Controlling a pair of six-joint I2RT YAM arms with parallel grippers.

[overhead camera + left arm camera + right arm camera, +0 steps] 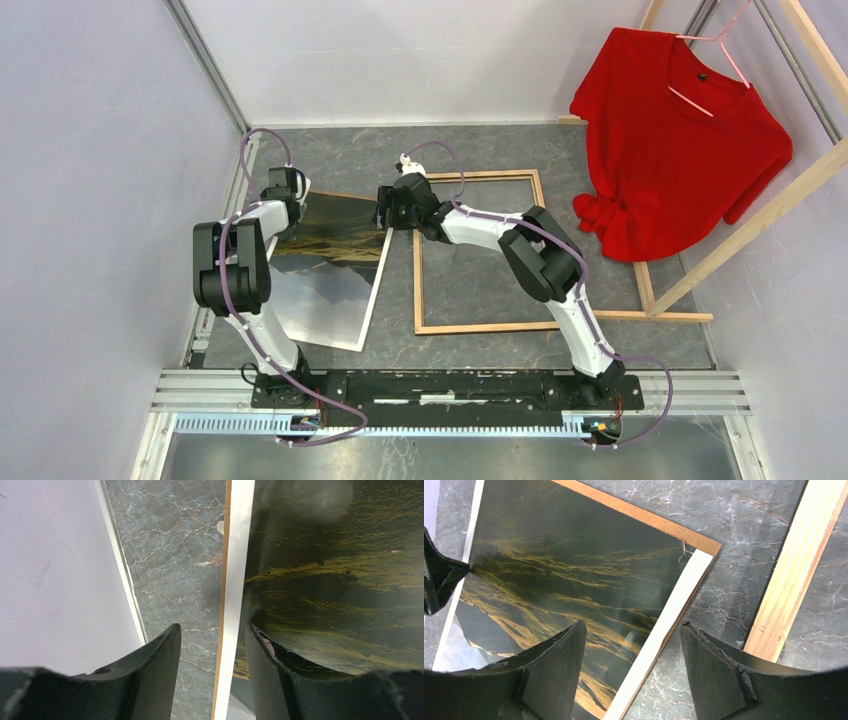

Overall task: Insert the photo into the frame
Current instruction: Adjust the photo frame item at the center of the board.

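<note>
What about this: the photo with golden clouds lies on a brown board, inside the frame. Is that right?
Not quite. The photo does lie on the brown board, but beside the frame, not inside it. The top view shows only bare table inside the frame.

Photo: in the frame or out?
Out. The photo lies over the brown backing board left of the frame, apart from it; the frame's opening shows only bare table.

Left pincer, right pincer: both spread.
</note>
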